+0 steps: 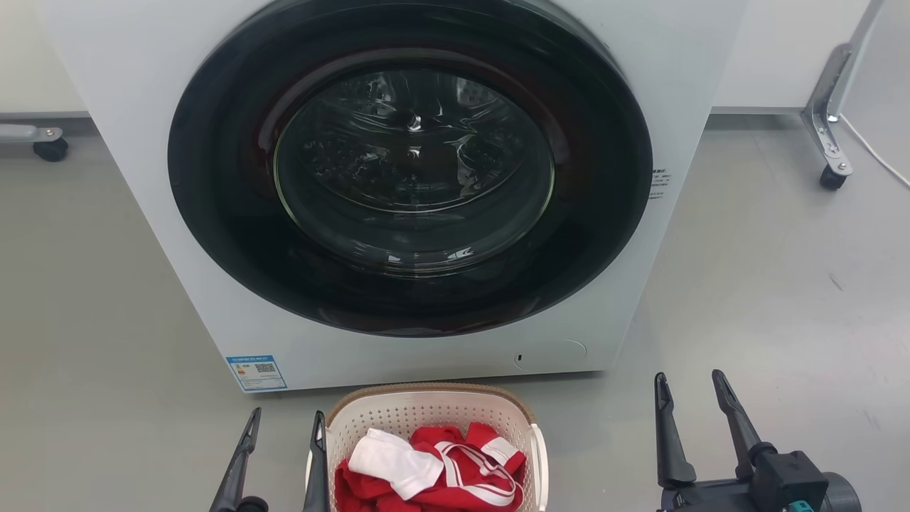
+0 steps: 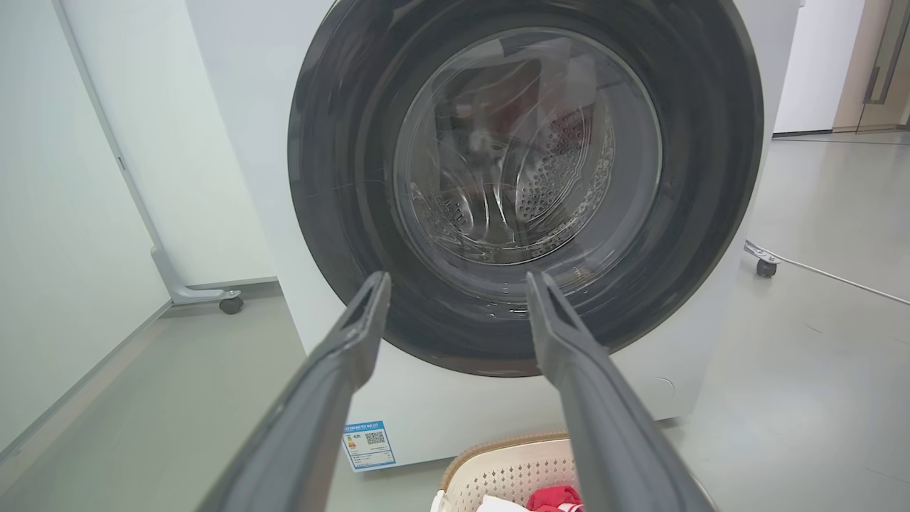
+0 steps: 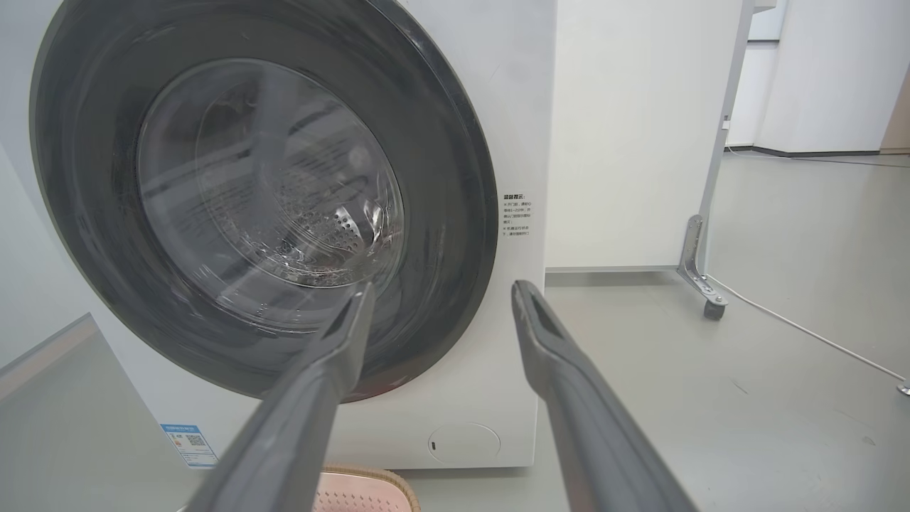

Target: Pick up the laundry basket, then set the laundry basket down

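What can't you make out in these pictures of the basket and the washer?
- The laundry basket: its near half is cut off by the head view's bottom edge.
- The red and white clothes: bunched up, so which garments is unclear.
- The blue sticker on the washing machine: print too small.
- The left gripper: the head view cannot settle whether its finger touches the basket.

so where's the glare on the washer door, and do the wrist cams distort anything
Head view: sharp white glints on the door glass, soft even light elsewhere. Left wrist view: hazy room reflections across the glass, washing machine edges lean. Right wrist view: laundry basket rim looks pinkish.
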Motion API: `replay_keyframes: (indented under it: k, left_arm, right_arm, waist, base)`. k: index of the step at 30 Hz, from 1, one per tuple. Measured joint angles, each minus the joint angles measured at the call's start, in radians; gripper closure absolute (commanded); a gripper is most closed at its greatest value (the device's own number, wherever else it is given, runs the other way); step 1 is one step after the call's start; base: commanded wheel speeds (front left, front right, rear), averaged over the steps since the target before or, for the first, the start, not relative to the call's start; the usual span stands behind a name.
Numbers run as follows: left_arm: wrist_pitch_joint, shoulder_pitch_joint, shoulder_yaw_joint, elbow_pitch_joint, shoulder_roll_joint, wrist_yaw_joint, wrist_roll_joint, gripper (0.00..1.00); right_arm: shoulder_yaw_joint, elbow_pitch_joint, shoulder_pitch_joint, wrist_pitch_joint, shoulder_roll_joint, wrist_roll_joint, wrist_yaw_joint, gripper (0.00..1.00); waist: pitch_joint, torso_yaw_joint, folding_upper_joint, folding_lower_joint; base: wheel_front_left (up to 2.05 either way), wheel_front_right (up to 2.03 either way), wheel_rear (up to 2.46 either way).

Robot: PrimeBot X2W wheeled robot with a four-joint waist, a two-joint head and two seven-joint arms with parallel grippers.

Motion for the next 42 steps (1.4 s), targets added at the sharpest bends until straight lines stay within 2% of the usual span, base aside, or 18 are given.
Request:
replay_keyframes:
  k: [27, 37, 42]
  left_arm:
    - [0.000, 0.000, 0.014, -0.023, -0.003, 0.000, -0.001, 0.00]
    - [0.000, -0.009, 0.012, -0.025, -0.004, 0.000, -0.001, 0.00]
    - [-0.003, -0.065, 0.005, -0.015, -0.005, 0.000, -0.001, 0.00]
  right_arm:
    - [-0.006, -0.017, 0.002, 0.000, 0.000, -0.008, 0.000, 0.00]
    - [-0.022, -0.039, -0.007, 0.000, 0.000, -0.008, 0.000, 0.00]
    - [-0.041, -0.038, -0.049, 0.000, -0.001, -0.007, 0.000, 0.00]
  waist:
    - [0.017, 0.000, 0.0000, 0.0000]
    - [0.083, 0.003, 0.0001, 0.0001]
    - [0.139, 0.006, 0.0001, 0.0001]
  base:
    - [0.00, 0.00, 0.00]
    - [0.00, 0.00, 0.00]
    - [0.00, 0.00, 0.00]
